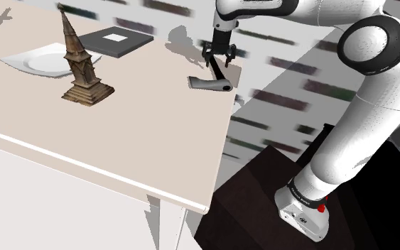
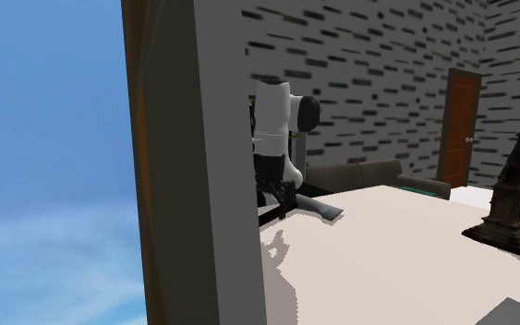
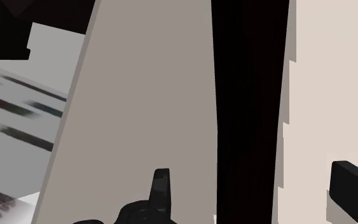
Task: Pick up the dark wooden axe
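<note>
The axe lies flat near the table's edge on the shoulder view's right, with a grey head (image 1: 207, 85) and a dark handle (image 1: 218, 71) running away from it. My black gripper (image 1: 220, 57) hangs directly over the handle, pointing down. In the wrist view the dark handle (image 3: 248, 108) runs between my two fingers (image 3: 161, 186), which stand wide apart on either side and do not touch it. The second exterior view has the grey axe head (image 2: 328, 210) on the table just beside the gripper (image 2: 280, 196).
A brown tower statuette (image 1: 83, 67), a white plate (image 1: 43, 60) and a dark flat slab (image 1: 116, 40) stand further along the table (image 1: 120, 135). The table edge drops off beside the axe. A dark pillar (image 2: 193, 157) blocks the second exterior view's left.
</note>
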